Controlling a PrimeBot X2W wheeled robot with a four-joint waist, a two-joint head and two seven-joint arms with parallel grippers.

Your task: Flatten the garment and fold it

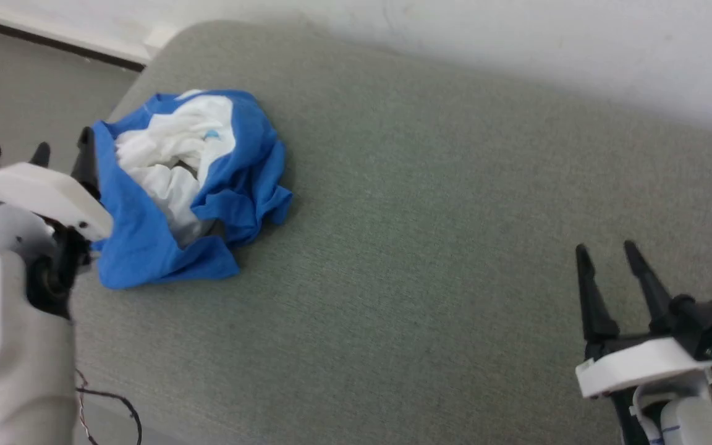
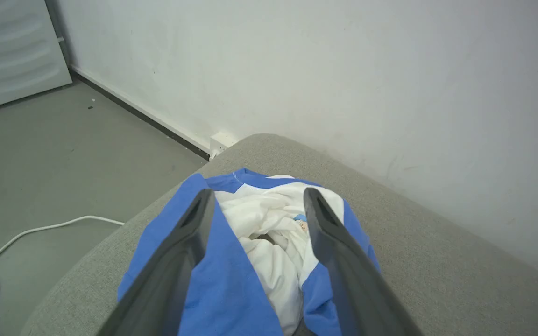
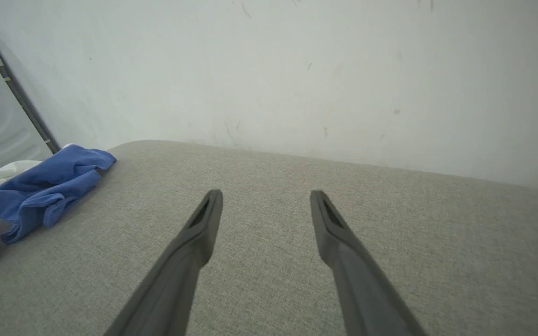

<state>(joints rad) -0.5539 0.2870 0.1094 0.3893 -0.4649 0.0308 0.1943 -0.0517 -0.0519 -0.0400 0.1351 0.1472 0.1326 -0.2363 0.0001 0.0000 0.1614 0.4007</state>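
The right gripper [image 1: 605,246], two long dark fingers on a white mount, sits closest to the robot, well apart from the garment on its right side. Its fingers are spread wide with nothing between them, over bare bench [image 1: 424,216], a padded surface covered in grey-green woven fabric. In the right wrist view this gripper [image 3: 265,193] points across the fabric, with the garment [image 3: 40,191] far off to the left.

The left gripper [image 1: 65,139] is at the garment's left edge, also spread wide and holding nothing. In the left wrist view its fingers [image 2: 258,191] straddle the heap; whether they touch the cloth cannot be told.

The garment [image 1: 146,247], a soft T-shirt with a white body and bright blue sleeves, lies crumpled in a rounded heap near the bench's rounded left corner. Blue cloth wraps around the outside, and bunched white fabric with a small light-blue print shows in the middle [image 2: 231,280].

Beyond the garment rises a plain white wall [image 1: 517,37]. Left of the garment lies a grey floor [image 2: 63,154] with a white cable [image 2: 40,228] on it.
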